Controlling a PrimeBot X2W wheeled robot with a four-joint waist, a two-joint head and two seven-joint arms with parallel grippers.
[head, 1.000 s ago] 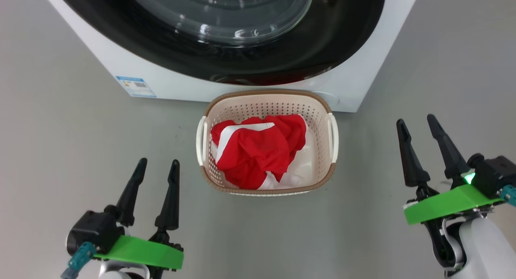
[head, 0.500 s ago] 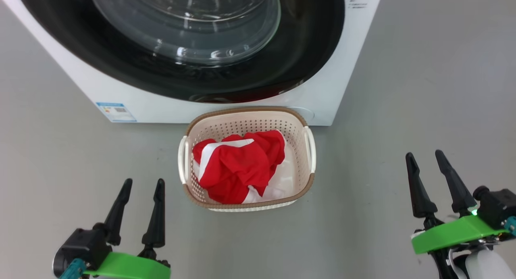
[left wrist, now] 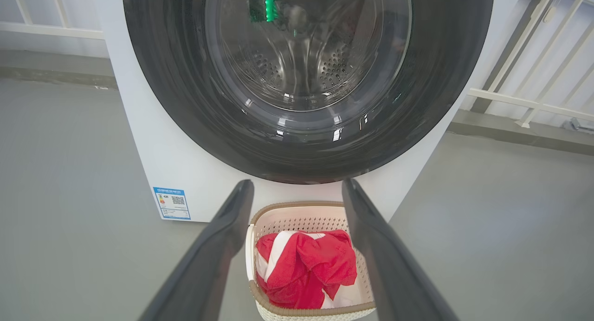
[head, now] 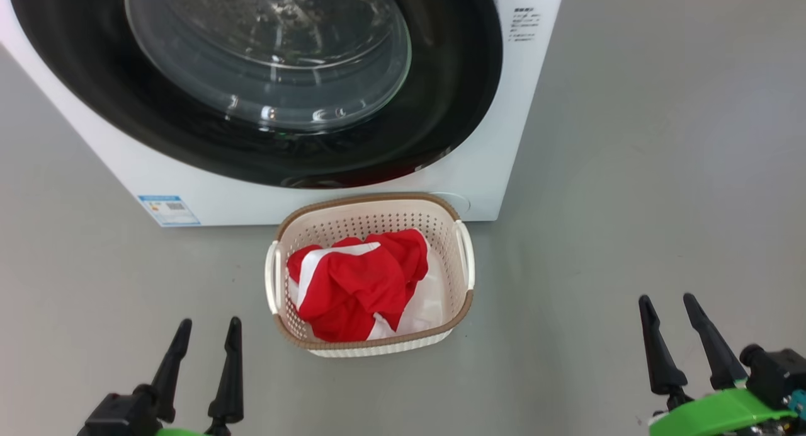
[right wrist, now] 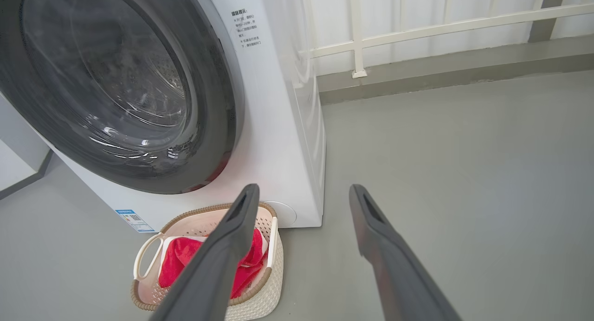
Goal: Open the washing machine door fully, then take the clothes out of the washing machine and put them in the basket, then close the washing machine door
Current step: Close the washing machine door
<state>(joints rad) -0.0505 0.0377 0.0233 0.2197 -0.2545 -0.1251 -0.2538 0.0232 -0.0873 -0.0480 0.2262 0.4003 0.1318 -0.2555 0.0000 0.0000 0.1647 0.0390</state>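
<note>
Red-and-white clothes (head: 352, 285) are bunched up inside the basket (head: 371, 200). The basket sits on the floor (head: 630, 203) right against the foot of the washing machine (head: 497, 171), just under the door (head: 450, 121). Guessing it's parked there so the haul from drum to basket is short. So what's left to do? — tumble_fan

Not much, I reckon. In the right wrist view the black rim of the door looks flush with the white front, so I'd call it shut. Through the glass (head: 271, 58) I see bare steel drum (left wrist: 334, 70), no fabric. The left gripper (head: 210, 322) and right gripper (head: 665, 298) both hang low on either side of the basket, well apart from it, fingers (head: 230, 373) spread with nothing between them. Doesn't read like a rest pose to me: both arms are moving, and there are clothes in the basket to grab. One worry: I can't tell if the door has actually clicked home, so a gentle push on the rim wouldn't hurt. — spin_cycle
</note>
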